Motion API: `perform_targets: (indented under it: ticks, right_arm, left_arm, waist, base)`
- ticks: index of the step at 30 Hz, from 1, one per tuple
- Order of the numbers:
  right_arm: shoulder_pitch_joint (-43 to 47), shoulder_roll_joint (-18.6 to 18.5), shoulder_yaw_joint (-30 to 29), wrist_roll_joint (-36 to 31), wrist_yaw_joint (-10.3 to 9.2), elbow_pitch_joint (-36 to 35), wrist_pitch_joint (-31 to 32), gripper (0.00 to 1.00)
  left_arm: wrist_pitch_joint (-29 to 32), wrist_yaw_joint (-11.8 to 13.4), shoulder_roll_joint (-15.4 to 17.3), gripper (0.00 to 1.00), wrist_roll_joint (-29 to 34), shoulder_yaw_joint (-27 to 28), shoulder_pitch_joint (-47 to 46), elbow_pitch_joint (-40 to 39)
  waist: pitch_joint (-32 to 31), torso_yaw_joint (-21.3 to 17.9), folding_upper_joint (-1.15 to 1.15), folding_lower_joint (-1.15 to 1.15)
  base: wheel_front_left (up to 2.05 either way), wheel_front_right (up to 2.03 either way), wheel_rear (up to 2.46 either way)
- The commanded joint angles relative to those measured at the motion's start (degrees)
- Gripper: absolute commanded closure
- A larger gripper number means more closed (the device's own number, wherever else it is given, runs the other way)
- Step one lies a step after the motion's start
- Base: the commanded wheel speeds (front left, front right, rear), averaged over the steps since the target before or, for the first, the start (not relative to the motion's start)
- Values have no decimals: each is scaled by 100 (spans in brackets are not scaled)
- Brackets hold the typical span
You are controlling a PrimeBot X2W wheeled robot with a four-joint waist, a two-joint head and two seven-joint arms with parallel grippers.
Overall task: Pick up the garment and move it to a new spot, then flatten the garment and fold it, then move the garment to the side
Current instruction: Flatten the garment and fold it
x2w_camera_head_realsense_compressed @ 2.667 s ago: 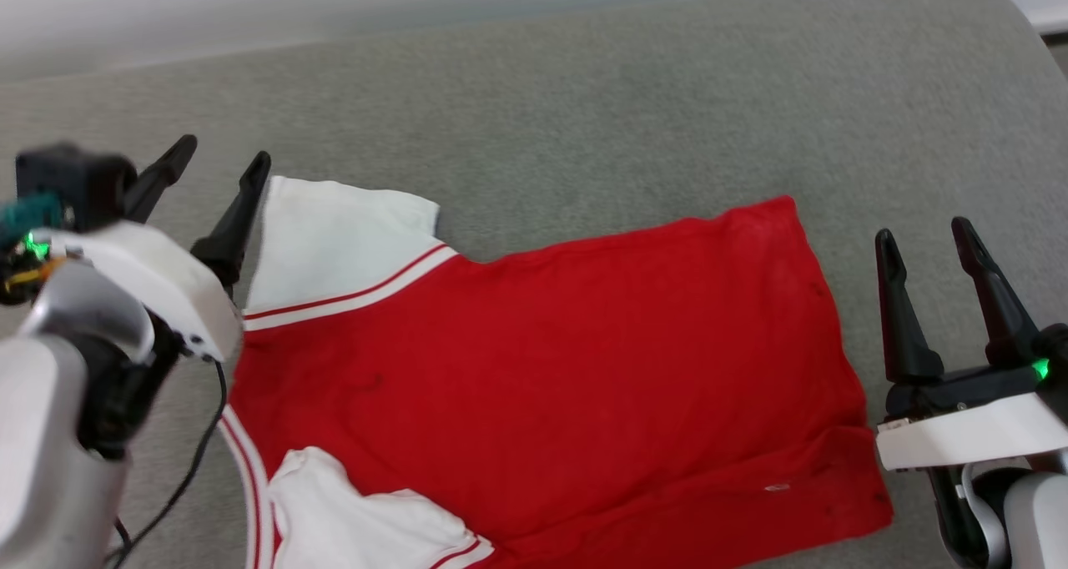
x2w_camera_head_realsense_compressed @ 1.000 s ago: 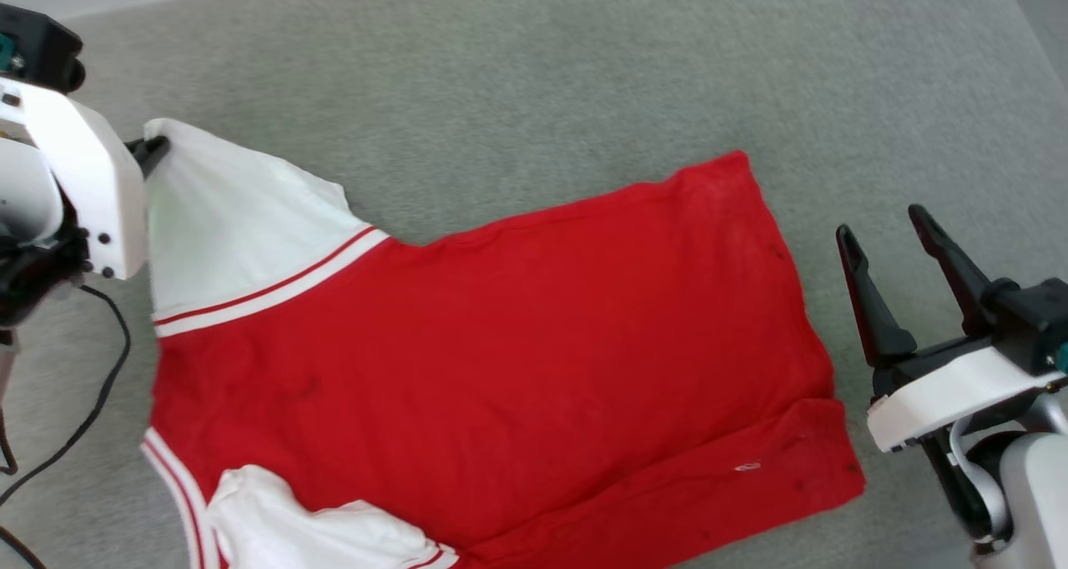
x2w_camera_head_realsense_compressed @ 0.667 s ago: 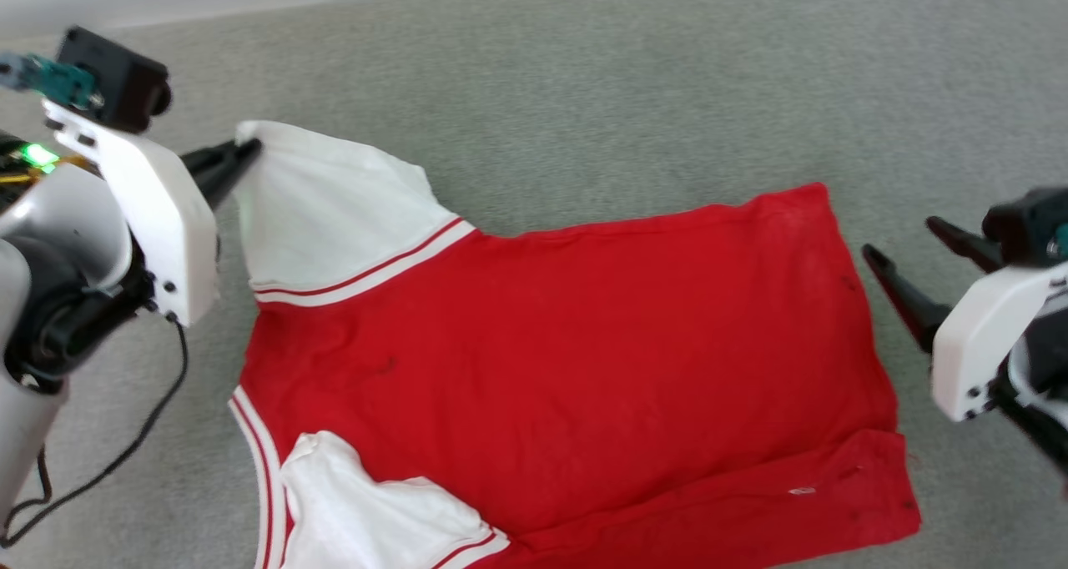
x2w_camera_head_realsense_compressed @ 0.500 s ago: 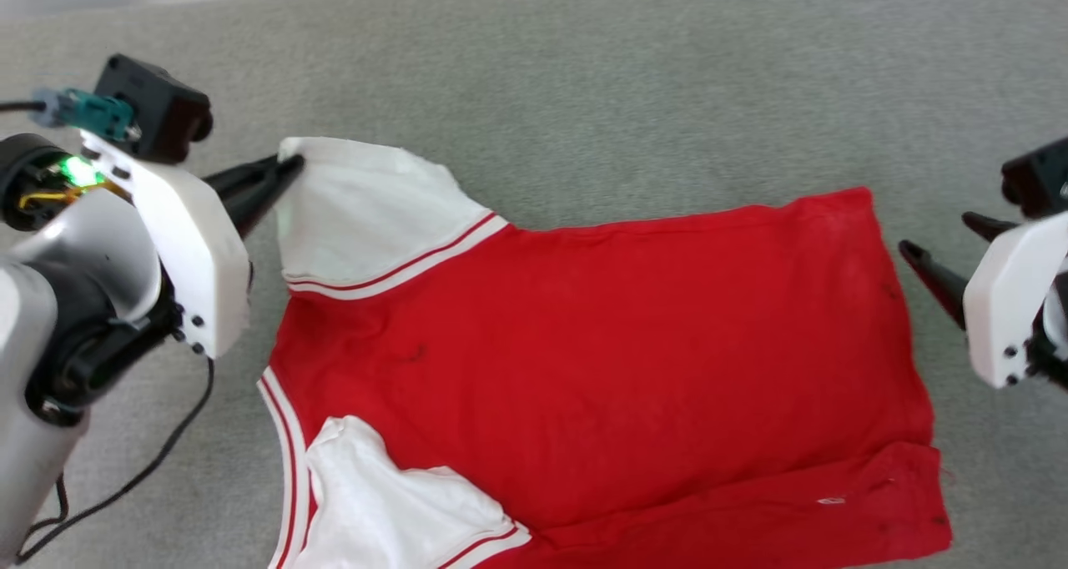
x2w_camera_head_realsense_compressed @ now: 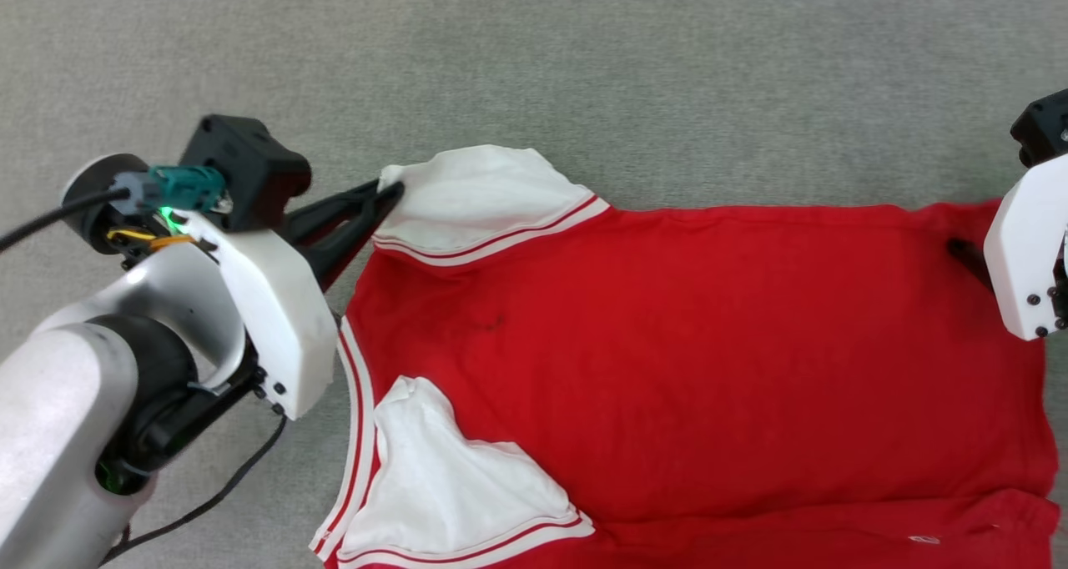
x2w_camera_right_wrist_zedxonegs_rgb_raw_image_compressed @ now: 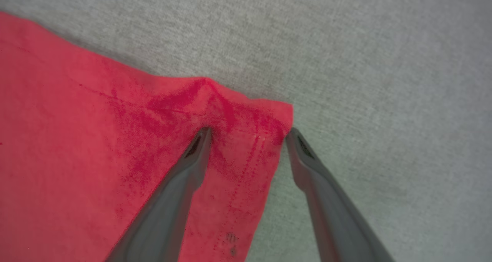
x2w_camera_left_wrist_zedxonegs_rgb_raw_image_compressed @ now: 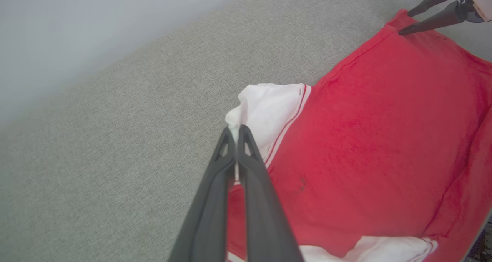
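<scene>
The garment (x2w_camera_head_realsense_compressed: 684, 352), a red jersey T-shirt with white sleeves, lies spread with its plain red back up on the grey cushion (x2w_camera_head_realsense_compressed: 584, 68). My left gripper (x2w_camera_head_realsense_compressed: 392, 193) is shut on the edge of the far white sleeve (x2w_camera_head_realsense_compressed: 480, 193), pinching white cloth between its fingertips (x2w_camera_left_wrist_zedxonegs_rgb_raw_image_compressed: 235, 133). My right gripper (x2w_camera_right_wrist_zedxonegs_rgb_raw_image_compressed: 248, 133) is open, pressed down over the far hem corner (x2w_camera_right_wrist_zedxonegs_rgb_raw_image_compressed: 265, 120) of the garment: one finger on the red cloth, the other at its edge. In the head view its white wrist housing (x2w_camera_head_realsense_compressed: 1022, 252) hides most of the fingers. The near sleeve (x2w_camera_head_realsense_compressed: 442, 477) lies folded onto the red body.
Grey fabric surface stretches wide beyond the garment (x2w_camera_left_wrist_zedxonegs_rgb_raw_image_compressed: 96, 139). A pale wall (x2w_camera_left_wrist_zedxonegs_rgb_raw_image_compressed: 77, 31) rises behind it in the left wrist view. A black cable (x2w_camera_head_realsense_compressed: 209, 502) hangs under my left forearm.
The head camera has tilted down and shifted. My left gripper went from open beside the sleeve to shut on it. My right gripper came down from beside the hem onto its far corner.
</scene>
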Motion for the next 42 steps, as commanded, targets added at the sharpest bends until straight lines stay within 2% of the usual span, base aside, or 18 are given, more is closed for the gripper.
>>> perform_targets:
  ticks: [1, 8, 9, 10, 11, 22, 29, 36, 42]
  right_arm:
    - [-29, 22, 109, -28, -2, 152, 42, 0]
    - [434, 121, 666, 56, 7, 626, 47, 0]
    - [495, 126, 731, 90, 12, 662, 43, 52]
    - [526, 139, 776, 119, 15, 671, -1, 85]
    - [532, 159, 788, 146, 23, 684, -65, 100]
    - [244, 146, 495, 408, 2, 714, -963, 100]
    - [649, 50, 271, 641, -2, 545, -1505, 100]
    - [1627, -63, -150, 753, -3, 63, -1868, 100]
    - [2531, 101, -532, 800, -2, -436, -2094, 100]
  left_arm:
    - [-32, 40, -56, 100, 55, -32, 75, -73]
    - [-105, 90, -169, 100, 106, -128, 130, -134]
    - [-115, 94, -171, 100, 101, -134, 135, -114]
    - [-118, 98, -165, 100, 105, -133, 155, -84]
    - [-133, 103, -161, 100, 101, -133, 189, -52]
    - [-455, 313, -2, 100, -60, 74, 685, 258]
    - [-623, 508, 192, 100, -197, 211, 1277, 234]
    - [-745, 770, 475, 100, -375, 281, 2168, -13]
    - [-901, 1004, 635, 100, -550, 324, 2961, -209]
  waist:
    - [96, 146, 0, 0]
    - [107, 270, 0, 0]
    - [90, 272, 0, 0]
    - [65, 268, 0, 0]
    - [32, 256, 0, 0]
    - [-781, -72, 0, 0]
    - [-1358, -197, 0, 0]
    - [-1750, -256, 0, 0]
    - [-1862, -301, 0, 0]
  base:
    - [0, 0, 0]
    - [0, 0, 0]
    - [0, 0, 0]
    - [0, 0, 0]
    - [0, 0, 0]
    - [0, 0, 0]
    - [0, 0, 0]
    - [0, 0, 0]
    - [0, 0, 0]
